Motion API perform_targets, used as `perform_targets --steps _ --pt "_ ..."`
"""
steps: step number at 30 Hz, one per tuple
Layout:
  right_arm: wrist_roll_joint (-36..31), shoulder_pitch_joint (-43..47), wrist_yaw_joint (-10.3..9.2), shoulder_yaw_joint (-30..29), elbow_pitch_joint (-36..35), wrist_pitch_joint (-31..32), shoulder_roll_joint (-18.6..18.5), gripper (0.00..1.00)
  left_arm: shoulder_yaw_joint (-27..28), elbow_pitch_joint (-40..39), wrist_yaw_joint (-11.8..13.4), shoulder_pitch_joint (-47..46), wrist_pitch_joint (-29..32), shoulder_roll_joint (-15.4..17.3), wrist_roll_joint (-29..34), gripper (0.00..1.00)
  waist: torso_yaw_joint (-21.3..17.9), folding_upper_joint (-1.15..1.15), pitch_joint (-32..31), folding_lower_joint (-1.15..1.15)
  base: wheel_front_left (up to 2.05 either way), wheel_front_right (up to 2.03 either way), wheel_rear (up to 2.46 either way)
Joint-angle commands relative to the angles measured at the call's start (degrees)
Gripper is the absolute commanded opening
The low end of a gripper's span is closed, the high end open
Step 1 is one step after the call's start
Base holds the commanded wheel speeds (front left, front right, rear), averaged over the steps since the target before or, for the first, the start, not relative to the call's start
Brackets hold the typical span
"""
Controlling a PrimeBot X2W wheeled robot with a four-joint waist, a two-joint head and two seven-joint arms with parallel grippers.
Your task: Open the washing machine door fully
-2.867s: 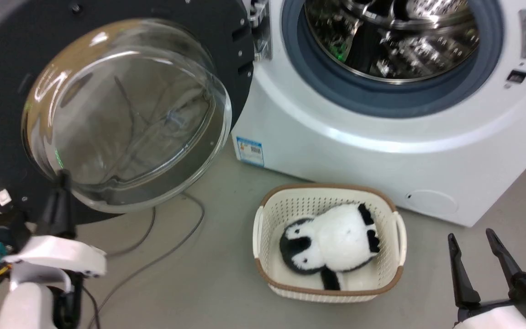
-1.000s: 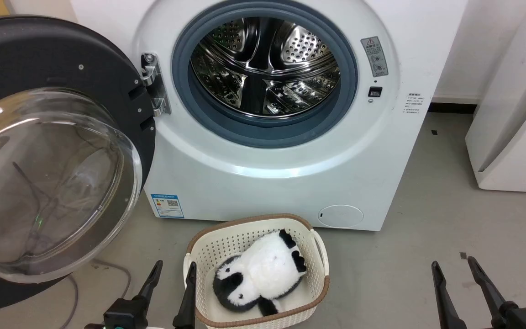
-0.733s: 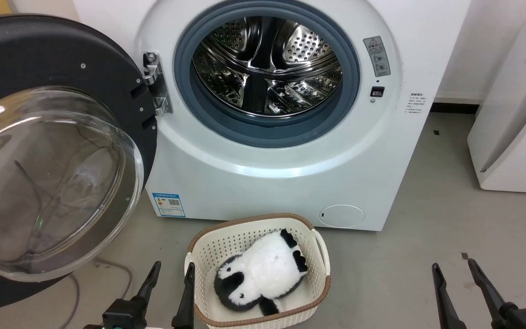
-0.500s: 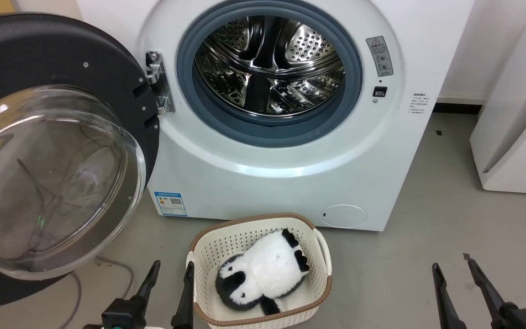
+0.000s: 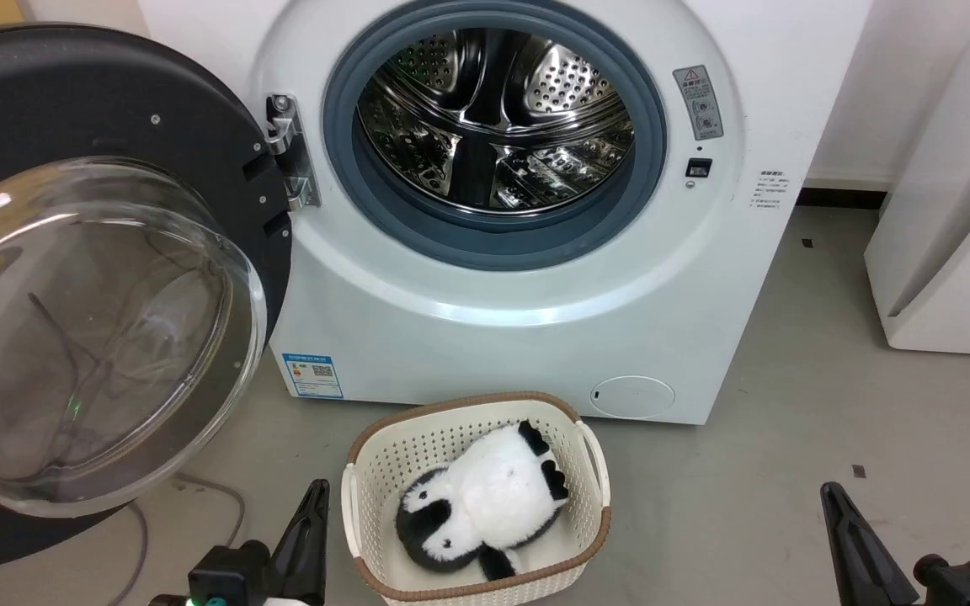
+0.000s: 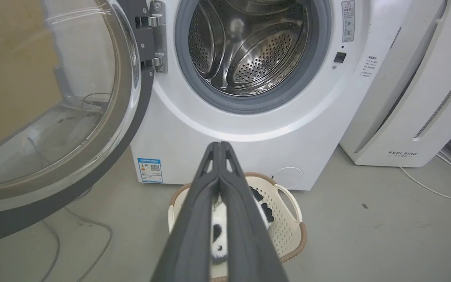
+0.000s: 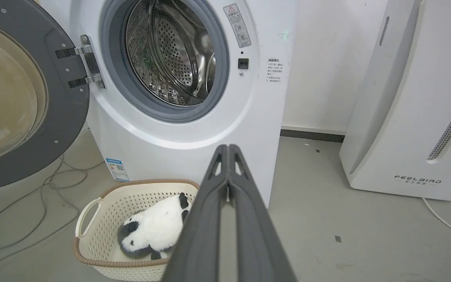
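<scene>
The washing machine door [image 5: 114, 101] stands swung wide on its hinge [image 5: 287, 151], above and to the left of the left gripper [image 6: 218, 144] and well apart from it. Nothing touches the door. Its glass bowl [image 5: 89, 337] bulges out toward the room, and the steel drum [image 5: 493, 118] is fully exposed, ahead of both grippers. To me the door looks as open as it will go, or very nearly.

The left gripper has its two fingers pressed together with nothing between them. The right gripper [image 7: 227, 147] is the same, closed on nothing, low and far off to the right of the door.

The basket [image 5: 468, 404] with the plush penguin [image 5: 485, 497] sits just to the right of the left gripper, almost at its fingertips. Cables [image 5: 215, 497] trail on the floor just to its left, under the door's lower edge.

I see three risks from here:

- **The basket:** if the left arm lifts or swings right without care, it could hook the rim and drag or tip the basket.
- **The cables:** a reach to the left could snag them or clip the bottom of the glass.
- **The door:** if it needs a last nudge, closed fingertips on glossy black plastic or glass may skid off. A door left short of its stop might drift back.
</scene>
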Motion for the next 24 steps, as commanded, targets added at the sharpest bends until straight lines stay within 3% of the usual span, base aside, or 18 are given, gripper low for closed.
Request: perform_targets --steps 1,24 --pt "-0.3 -0.8 -0.01 0.2 -0.3 0.2 0.0 0.0 0.3 -0.5 0.2 -0.3 0.4 -0.1 0.5 0.0 -0.1 0.0 0.0 0.0 0.0 0.0 0.0" --pt "-0.9 -2.4 -0.02 1.0 -0.7 2.9 0.1 0.0 1.5 -2.5 0.8 -1.0 3.1 -0.3 2.5 0.0 -1.1 0.0 0.2 0.0 0.0 0.0 0.0"
